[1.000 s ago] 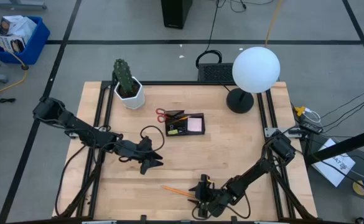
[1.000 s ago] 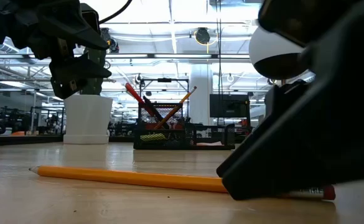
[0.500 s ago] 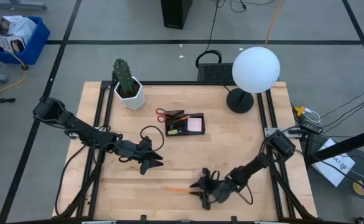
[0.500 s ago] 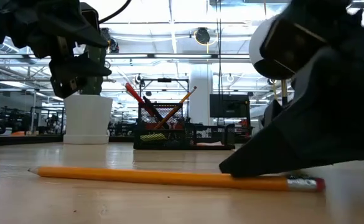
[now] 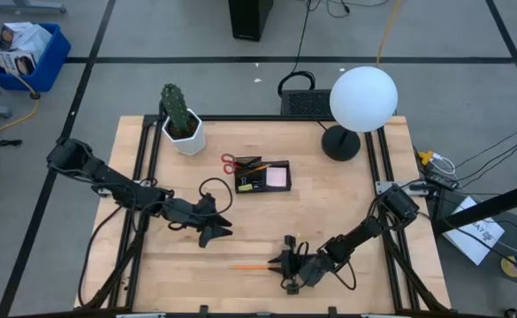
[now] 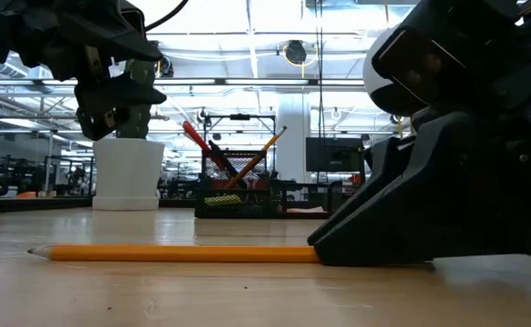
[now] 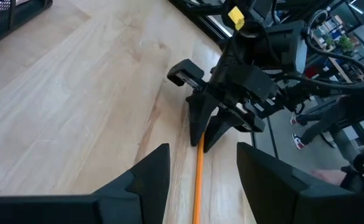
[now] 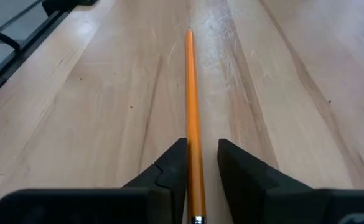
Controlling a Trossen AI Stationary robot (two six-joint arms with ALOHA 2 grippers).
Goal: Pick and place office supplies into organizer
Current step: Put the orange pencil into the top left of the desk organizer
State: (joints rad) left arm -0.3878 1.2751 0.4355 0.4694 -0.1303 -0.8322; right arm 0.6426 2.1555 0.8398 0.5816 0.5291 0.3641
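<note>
Table carries the organizer near its centre. Left gripper hovers left of centre, fingers apart, empty. Right gripper sits at the front edge, fingers narrow, straddling a pencil lying flat.

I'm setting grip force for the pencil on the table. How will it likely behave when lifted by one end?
The orange pencil looks stiff and thin, so it probably won't sag. It lies flat between the right gripper's fingers, not yet gripped, near one end; it may droop or pivot. Its smooth body might slip or roll if released.
</note>
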